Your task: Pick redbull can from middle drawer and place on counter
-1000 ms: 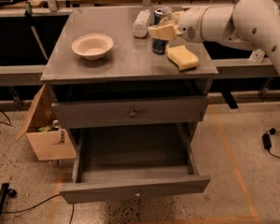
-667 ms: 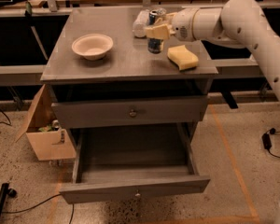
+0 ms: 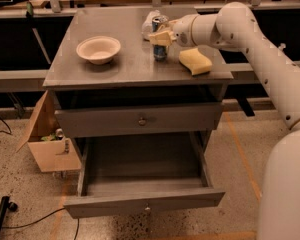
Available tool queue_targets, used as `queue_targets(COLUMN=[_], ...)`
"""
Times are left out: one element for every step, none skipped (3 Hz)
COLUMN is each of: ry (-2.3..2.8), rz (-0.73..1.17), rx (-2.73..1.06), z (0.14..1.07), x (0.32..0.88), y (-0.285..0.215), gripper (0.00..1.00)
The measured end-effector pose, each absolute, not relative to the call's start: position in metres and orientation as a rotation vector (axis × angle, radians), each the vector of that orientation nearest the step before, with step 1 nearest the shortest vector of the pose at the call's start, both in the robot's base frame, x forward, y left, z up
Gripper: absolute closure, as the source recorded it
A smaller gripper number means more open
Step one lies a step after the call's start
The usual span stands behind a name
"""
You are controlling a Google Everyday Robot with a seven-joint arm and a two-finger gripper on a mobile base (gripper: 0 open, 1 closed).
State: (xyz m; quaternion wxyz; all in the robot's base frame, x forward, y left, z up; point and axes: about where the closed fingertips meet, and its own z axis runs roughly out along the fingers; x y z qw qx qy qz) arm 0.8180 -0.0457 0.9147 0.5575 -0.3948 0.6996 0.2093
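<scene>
The redbull can (image 3: pixel 159 53) stands upright on the counter (image 3: pixel 125 66), right of its middle and towards the back. My gripper (image 3: pixel 161 37) reaches in from the right at the can's height and is opening around the can, one pale finger (image 3: pixel 159 38) lying across its front. The middle drawer (image 3: pixel 144 202) is pulled wide open below, and its grey box shows bare inside.
A white bowl (image 3: pixel 98 49) sits on the counter's left side. A yellow sponge (image 3: pixel 195 60) lies right of the can, and a whitish plastic bottle (image 3: pixel 149 23) lies behind it. The taller-fronted drawer (image 3: pixel 140 119) above is closed. A cardboard box (image 3: pixel 46 141) stands on the floor at the left.
My gripper and the can have moved a little to the left over the counter, away from the sponge. The drawer has stayed open.
</scene>
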Motion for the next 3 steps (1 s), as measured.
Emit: queue_targets(ry=[1.655,1.663,1.668], rz=[0.486,0.48,0.451], rx=[-0.917,-0.89,-0.85], z=[0.904,0.898,0.902], x=[0.831,0.834,0.826], y=[-0.039,-0.04,-0.055], gripper=[0.38,0.15,0.0])
